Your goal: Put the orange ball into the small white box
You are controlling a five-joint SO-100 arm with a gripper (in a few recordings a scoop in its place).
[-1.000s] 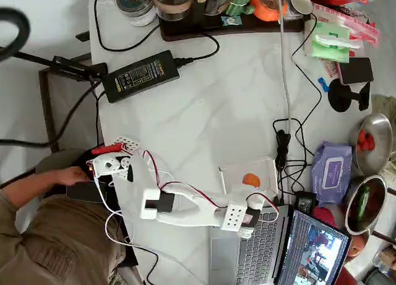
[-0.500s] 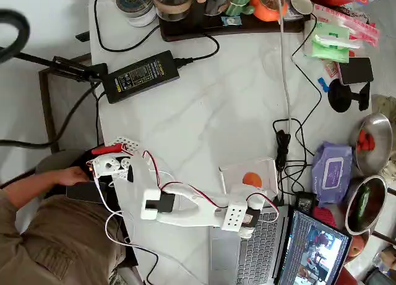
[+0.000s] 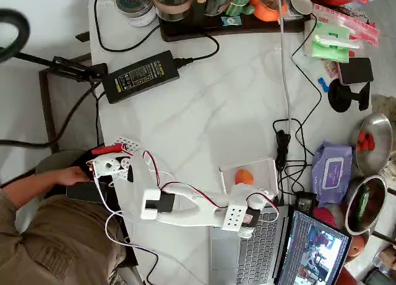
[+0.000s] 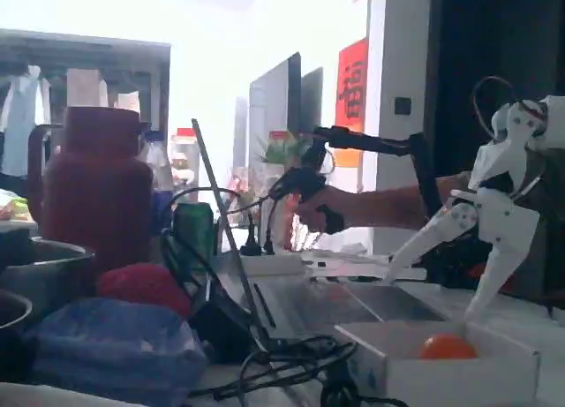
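The ball [image 3: 244, 176] has shifted across the box [image 3: 270, 167] floor since a moment ago, toward the wall away from the gripper [image 3: 262, 195], so it looks released and the task looks done. The overhead view shows the gripper at the box's laptop-side wall; whether the jaws are apart I cannot tell. The fixed view shows the ball [image 4: 448, 346] resting low inside the box [image 4: 388, 358], below the arm.

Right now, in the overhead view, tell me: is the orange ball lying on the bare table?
No, the orange ball sits inside the small white box.
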